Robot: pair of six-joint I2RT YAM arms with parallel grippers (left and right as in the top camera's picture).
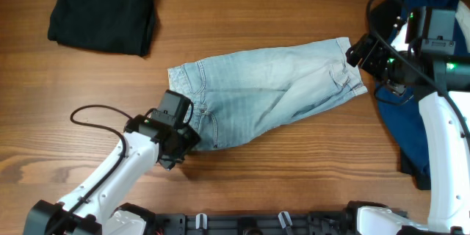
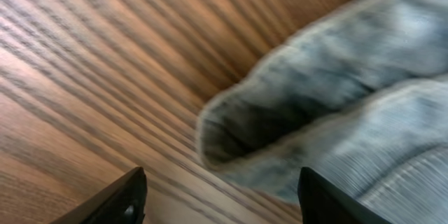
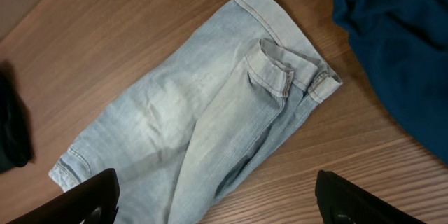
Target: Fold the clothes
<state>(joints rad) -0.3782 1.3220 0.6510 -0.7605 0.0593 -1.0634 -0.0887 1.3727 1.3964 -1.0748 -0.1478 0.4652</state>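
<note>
Both ends of the pale blue denim jeans [image 1: 264, 92] should be pinched by the wide-spread, empty left gripper [image 2: 220, 185] and right gripper [image 3: 217, 182].

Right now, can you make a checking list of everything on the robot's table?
Surface: wooden table, grain showing.
Job's things: pale blue jeans rumpled mid-table; black garment at the far edge; navy garment under the right arm.
Clutter: nothing seen.
Claws: left claw open at the jeans' edge; right claw open above the jeans.
Cables: black cable looped beside the left arm.
Surroundings: nothing seen.
</note>
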